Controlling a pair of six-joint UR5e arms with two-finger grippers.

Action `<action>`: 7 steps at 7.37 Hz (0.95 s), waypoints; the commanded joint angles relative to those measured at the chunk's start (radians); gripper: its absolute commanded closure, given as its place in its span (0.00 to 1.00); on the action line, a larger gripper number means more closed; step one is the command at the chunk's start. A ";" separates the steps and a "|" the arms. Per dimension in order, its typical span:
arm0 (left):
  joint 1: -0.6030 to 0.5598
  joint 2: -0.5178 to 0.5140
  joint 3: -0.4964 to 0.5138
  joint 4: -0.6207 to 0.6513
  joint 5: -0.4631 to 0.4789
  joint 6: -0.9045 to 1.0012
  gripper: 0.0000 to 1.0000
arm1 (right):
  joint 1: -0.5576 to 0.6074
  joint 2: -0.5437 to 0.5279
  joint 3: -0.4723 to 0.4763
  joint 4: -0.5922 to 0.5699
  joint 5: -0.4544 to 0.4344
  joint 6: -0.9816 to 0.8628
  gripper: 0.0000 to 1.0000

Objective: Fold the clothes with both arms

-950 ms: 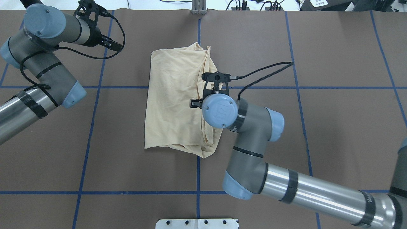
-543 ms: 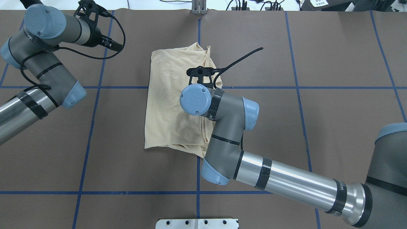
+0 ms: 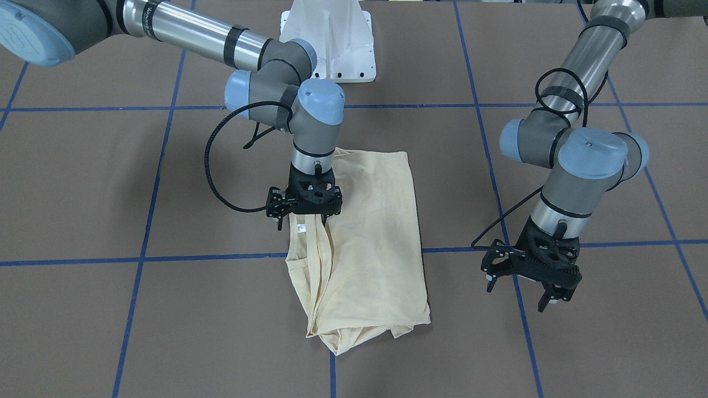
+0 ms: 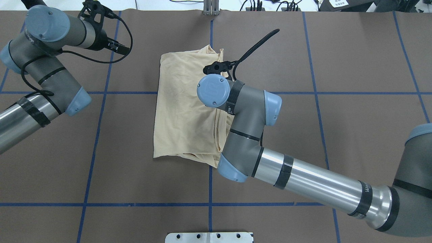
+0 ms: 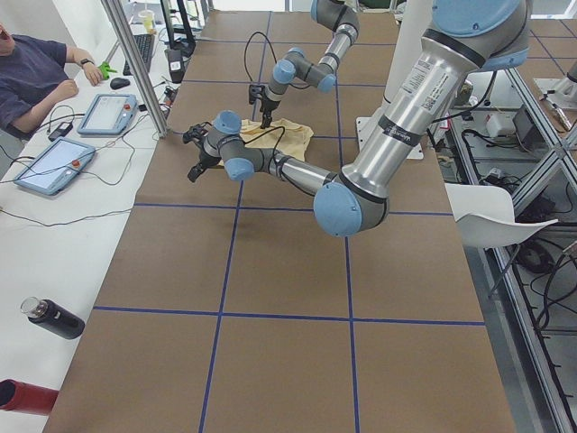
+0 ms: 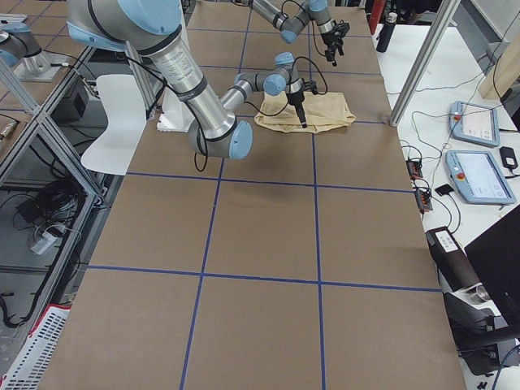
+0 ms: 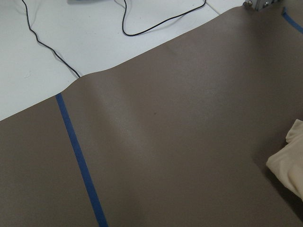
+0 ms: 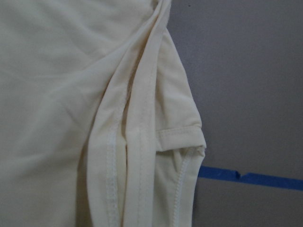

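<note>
**Right arm over the folded T-shirt, left arm off to one side**

The cream-yellow T-shirt [image 3: 376,249] lies folded into a rough rectangle near the middle of the brown desk [image 3: 110,193], across a blue tape line [image 3: 210,257]. A plain side faces up. Layered hems and a bunched fold run along the edge on the robot's right, where a small white neck label [image 3: 300,228] shows.

The right arm [image 3: 318,119] reaches in over that edge with its wrist tilted a little off straight down. The right fingers [image 3: 279,220] are spread apart and hold nothing. In the front-facing view one hangs just outside the shirt's edge and the other over the cloth, with the label below and between them. Whether the tips touch the fabric cannot be told. The right wrist view looks down on stitched hems lying in overlapping strips, with bare desk and tape beside them.

The left arm [image 3: 575,177] stands well apart from the shirt, on the robot's left. The left fingers [image 3: 545,301] are spread wide and empty, above bare desk near a tape crossing. The left wrist view catches only a corner of the shirt at its right edge.
</note>
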 commanded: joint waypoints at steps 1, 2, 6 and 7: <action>0.007 0.007 -0.009 -0.006 0.000 -0.017 0.00 | 0.056 -0.084 0.042 0.005 0.023 -0.088 0.00; 0.010 0.007 -0.012 -0.007 0.000 -0.017 0.00 | 0.067 -0.180 0.146 0.003 0.021 -0.132 0.00; 0.010 0.015 -0.016 -0.007 0.000 -0.016 0.00 | 0.064 -0.182 0.290 -0.010 0.069 0.007 0.00; 0.010 0.015 -0.018 -0.007 0.000 -0.017 0.00 | 0.022 -0.157 0.297 -0.009 0.093 0.096 0.00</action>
